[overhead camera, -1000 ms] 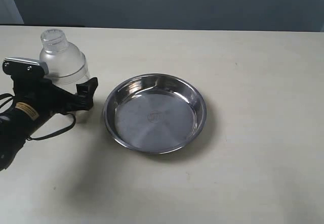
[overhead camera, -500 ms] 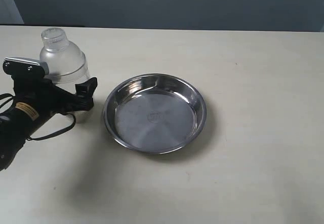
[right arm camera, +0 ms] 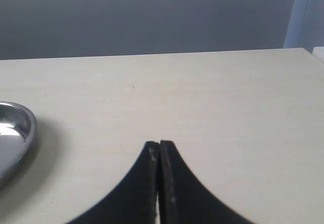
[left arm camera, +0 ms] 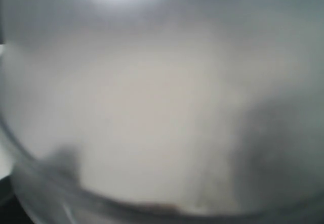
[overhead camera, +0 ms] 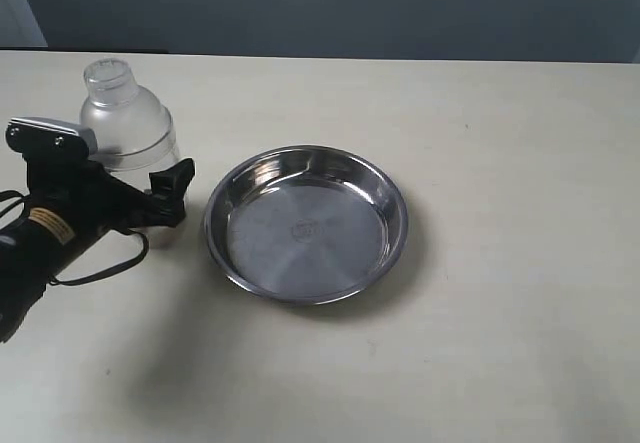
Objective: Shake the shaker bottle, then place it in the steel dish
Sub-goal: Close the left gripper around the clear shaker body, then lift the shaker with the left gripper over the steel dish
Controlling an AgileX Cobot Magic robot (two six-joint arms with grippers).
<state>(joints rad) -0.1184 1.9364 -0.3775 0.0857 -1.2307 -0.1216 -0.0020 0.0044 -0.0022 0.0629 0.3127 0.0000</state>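
Note:
The clear frosted shaker bottle [overhead camera: 128, 123] stands upright at the table's left, its small cap on top. My left gripper [overhead camera: 158, 171] reaches in from the left and is shut on the bottle's lower body; one black finger [overhead camera: 172, 185] shows in front, the other is hidden behind it. In the left wrist view the bottle [left arm camera: 152, 107] fills the whole picture as a blur, but for a black jaw at the lower left corner. The steel dish [overhead camera: 306, 158] lies empty just right of the bottle, its rim [right arm camera: 25, 128] also in the right wrist view. My right gripper [right arm camera: 160, 145] is shut on nothing, over bare table right of the dish.
The cream table [overhead camera: 500, 293] runs wide to the right of the dish and in front of it. A dark wall [overhead camera: 350, 3] stands behind the far edge. A black cable [overhead camera: 100, 268] loops beside the left arm.
The left jaws have drawn in onto the bottle. The bottle and gripper have barely moved. The dish has not moved.

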